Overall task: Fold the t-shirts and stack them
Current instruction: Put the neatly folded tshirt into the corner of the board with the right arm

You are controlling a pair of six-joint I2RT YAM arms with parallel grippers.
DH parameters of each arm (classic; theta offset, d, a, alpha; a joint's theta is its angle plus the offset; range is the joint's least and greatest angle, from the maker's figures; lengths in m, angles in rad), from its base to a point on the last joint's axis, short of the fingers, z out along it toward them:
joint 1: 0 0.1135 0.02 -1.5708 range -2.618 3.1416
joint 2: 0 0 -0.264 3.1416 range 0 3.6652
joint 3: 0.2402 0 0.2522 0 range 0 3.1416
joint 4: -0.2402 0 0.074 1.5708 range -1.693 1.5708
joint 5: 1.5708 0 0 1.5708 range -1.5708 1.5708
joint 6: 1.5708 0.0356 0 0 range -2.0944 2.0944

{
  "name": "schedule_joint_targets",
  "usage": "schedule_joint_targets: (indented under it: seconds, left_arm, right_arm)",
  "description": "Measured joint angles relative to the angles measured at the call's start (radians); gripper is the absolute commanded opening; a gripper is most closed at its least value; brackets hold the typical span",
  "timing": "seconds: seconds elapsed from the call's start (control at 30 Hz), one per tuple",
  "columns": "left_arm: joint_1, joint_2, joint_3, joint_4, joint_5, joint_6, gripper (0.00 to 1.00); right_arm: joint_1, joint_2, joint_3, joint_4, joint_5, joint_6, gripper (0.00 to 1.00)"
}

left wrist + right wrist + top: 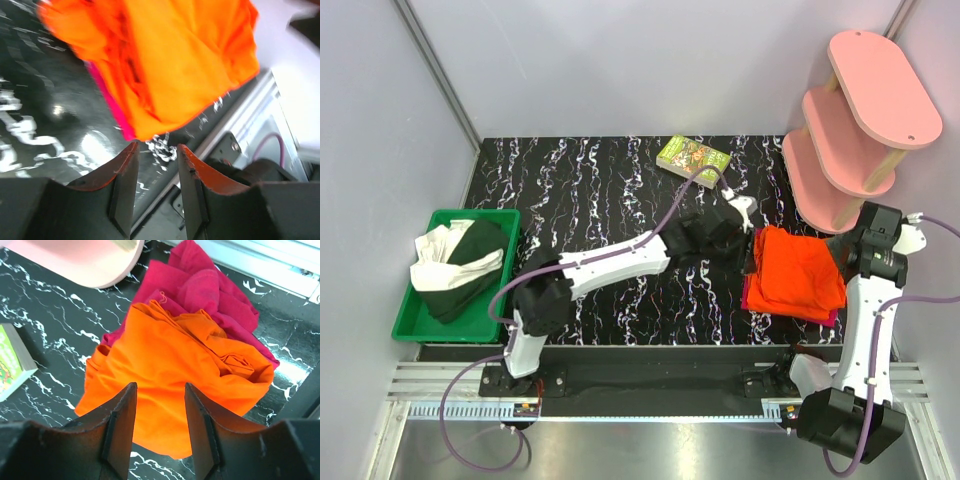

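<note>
1. A green tray (450, 336) is sitting at the left edge of the bench, toward the near corner. It is holding a crumpled heap of white and dark green cloth (455, 265).
2. The left arm is reaching from its base at the near edge across the black marbled table (580, 190) toward the right half. The left gripper (156, 152) is hovering beside the shirt stack. Its jaws are standing apart with a clear gap and are gripping nothing; the bare table surface is showing between them.
3. A book (693, 158) with a green illustrated cover is lying flat at the far edge, right of centre. The lettering on the cover is too small to read.
4. The t-shirts are lying as one stack near the right edge, closer to the near corner than the far one. The orange t-shirt (800, 272) is resting on top, loosely folded and rumpled. The magenta-red t-shirt (210, 285) is lying beneath it, showing along the edges of the orange one.
5. The right gripper (159, 390) is hanging above the orange t-shirt. Its jaws are parted, and no cloth is caught between them.
6. A pink three-tier shelf (860, 110) is standing at the far right corner, just beyond the stack.
</note>
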Motion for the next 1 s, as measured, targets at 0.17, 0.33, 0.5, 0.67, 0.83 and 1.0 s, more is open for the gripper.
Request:
schedule_joint_targets:
  seconds: [0.17,0.33,0.5,0.67,0.83,1.0]
  left_arm:
    - [-0.013,0.085,0.032,0.003,0.101,0.006,0.34]
    - [-0.018,0.130,0.052,-0.062,0.129,0.054,0.33]
    - [-0.020,0.105,-0.016,-0.062,0.127,0.094,0.32]
    - [-0.021,0.000,-0.160,-0.040,0.082,0.111,0.32]
    - [-0.022,-0.312,-0.433,-0.067,-0.142,0.114,0.39]
    - [-0.021,-0.611,-0.552,-0.169,-0.409,0.104,0.48]
  right_arm:
    - [0.000,0.000,0.013,-0.008,0.023,0.003,0.51]
    - [0.000,-0.001,0.013,-0.032,0.027,-0.007,0.50]
    - [0.000,-0.008,0.003,-0.034,-0.005,-0.033,0.43]
    - [0.033,-0.014,-0.059,0.049,-0.227,-0.056,0.42]
    - [0.279,0.061,-0.012,0.074,-0.258,-0.093,0.48]
    - [0.536,0.137,0.077,0.079,-0.117,-0.129,0.53]
